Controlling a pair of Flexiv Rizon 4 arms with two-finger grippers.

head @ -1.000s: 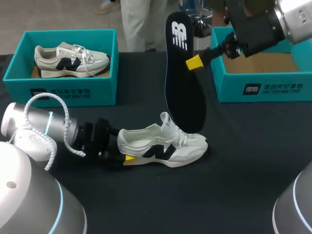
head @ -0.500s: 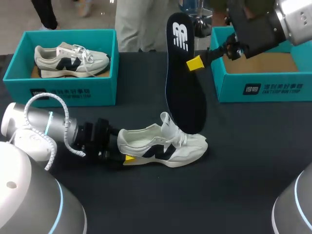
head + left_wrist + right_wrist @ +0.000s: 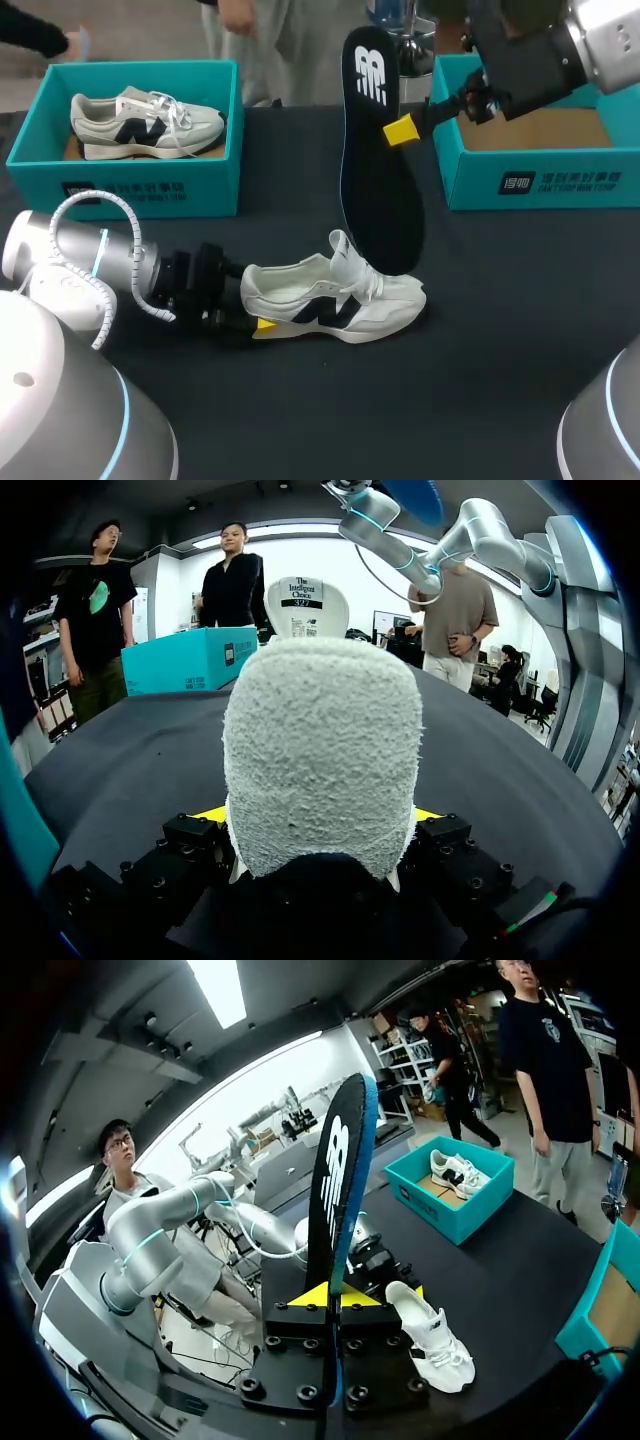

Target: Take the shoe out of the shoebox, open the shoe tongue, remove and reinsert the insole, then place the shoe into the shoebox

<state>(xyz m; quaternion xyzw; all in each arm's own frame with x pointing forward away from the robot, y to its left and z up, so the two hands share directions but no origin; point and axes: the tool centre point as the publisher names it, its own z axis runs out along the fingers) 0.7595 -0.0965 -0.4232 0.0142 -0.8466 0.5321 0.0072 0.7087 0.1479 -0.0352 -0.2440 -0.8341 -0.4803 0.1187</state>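
A white sneaker [image 3: 335, 300] with a dark logo lies on its sole mid-table, toe to the right. My left gripper [image 3: 255, 312] is at its heel, and in the left wrist view the fuzzy heel [image 3: 320, 750] fills the gap in that gripper [image 3: 318, 815], both yellow tips pressing its sides. Above and behind the shoe, my right gripper [image 3: 400, 128] is shut on the edge of the black insole [image 3: 375, 150], which hangs upright with its toe end just over the sneaker's laces. The right wrist view shows the insole [image 3: 335, 1180] rising from the shut gripper [image 3: 330, 1295], with the shoe [image 3: 430, 1340] below.
An empty teal shoebox [image 3: 540, 185] stands at the back right, under my right arm. A second teal shoebox [image 3: 130, 185] at the back left holds another matching sneaker [image 3: 145, 122]. Black cloth covers the table, with bare room in front of the shoe.
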